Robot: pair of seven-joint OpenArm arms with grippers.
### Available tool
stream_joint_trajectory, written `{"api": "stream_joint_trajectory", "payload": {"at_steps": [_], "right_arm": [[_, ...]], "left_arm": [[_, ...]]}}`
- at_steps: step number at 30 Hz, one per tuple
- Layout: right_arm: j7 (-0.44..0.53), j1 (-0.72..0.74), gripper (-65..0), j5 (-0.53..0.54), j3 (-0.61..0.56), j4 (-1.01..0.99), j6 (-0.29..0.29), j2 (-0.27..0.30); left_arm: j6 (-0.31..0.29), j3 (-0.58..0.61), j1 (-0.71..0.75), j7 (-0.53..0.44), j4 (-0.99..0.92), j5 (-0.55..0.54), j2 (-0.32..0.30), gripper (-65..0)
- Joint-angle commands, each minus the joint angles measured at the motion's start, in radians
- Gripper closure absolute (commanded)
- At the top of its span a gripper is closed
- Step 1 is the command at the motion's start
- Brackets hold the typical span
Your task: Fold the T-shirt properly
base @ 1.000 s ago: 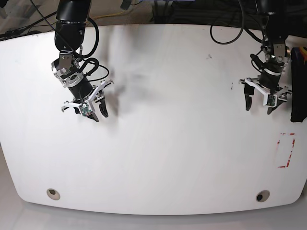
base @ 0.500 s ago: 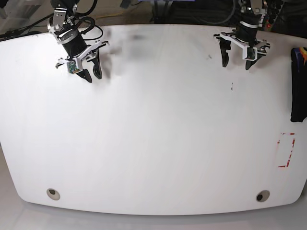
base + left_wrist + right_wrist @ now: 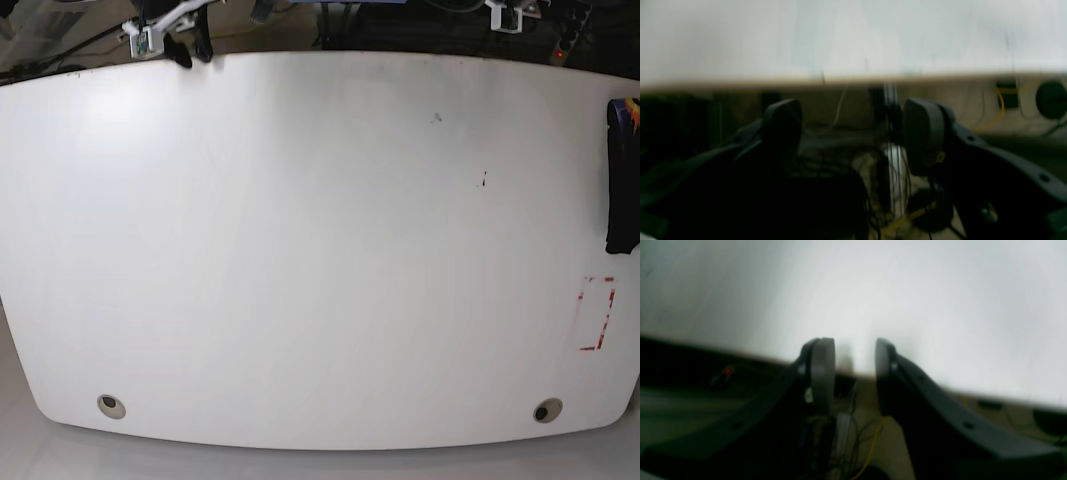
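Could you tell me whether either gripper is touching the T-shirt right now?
Apart. The base view shows the T-shirt at the table's right edge, with both grippers up at the far edge.

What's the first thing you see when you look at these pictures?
A big white table fills nearly the whole base view, with almost nothing on it. A black folded cloth lies at its right edge, above a red dashed rectangle. The right gripper and left gripper peek in at the far edge, both open and holding nothing.
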Motion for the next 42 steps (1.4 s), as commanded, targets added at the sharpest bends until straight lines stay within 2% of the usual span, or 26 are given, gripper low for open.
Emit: {"api": "stream_joint_trajectory", "payload": {"at_steps": [1,6,9,12,18,21,24,28,35,42], "right_arm": [[0.035,-0.070,-18.7,0.037,0.005,0.018,0.005,0.005],[0.137,-0.222,-18.7,0.045,-0.011,-0.057,0.004,0.002],[0.192,-0.242,-18.7,0.037,-0.065,-0.161,0.001,0.007],[0.207,-0.230,-18.7,0.037,-0.100,-0.292,0.001,0.008],[0.227,-0.090,-18.7,0.014,-0.154,-0.557,-0.001,0.010],[0.227,0.008,-18.7,-0.089,-0.160,-0.686,-0.007,0.004],[0.227,0.103,-18.7,-0.179,-0.166,-0.799,-0.064,0.002],[0.226,0.223,-18.7,-0.253,-0.169,-0.930,-0.153,0.001],[0.221,0.422,-18.7,-0.362,-0.166,-1.157,-0.207,0.005],[0.222,0.570,-18.7,-0.415,-0.168,-1.356,-0.256,0.012]], "left_arm": [[-0.001,-0.005,0.060,-0.021,0.014,-0.011,0.002,-43.9],[-0.001,-0.007,0.120,-0.021,-0.039,-0.012,0.003,-43.9],[-0.001,-0.007,0.099,-0.022,-0.142,-0.012,0.002,-43.9],[-0.001,-0.007,0.033,-0.022,-0.290,-0.011,-0.004,-43.9],[-0.002,0.001,-0.145,-0.022,-0.610,-0.005,-0.059,-44.0],[-0.002,-0.004,-0.236,-0.024,-0.758,-0.003,-0.072,-44.0],[-0.001,0.001,-0.311,-0.025,-0.889,-0.003,-0.102,-44.0],[0.001,-0.002,-0.440,-0.024,-1.061,0.015,-0.110,-44.0],[0.052,-0.001,-0.639,-0.028,-1.356,0.089,-0.128,-44.0],[0.061,-0.001,-0.767,-0.032,-1.515,0.150,-0.127,-44.0]]}}
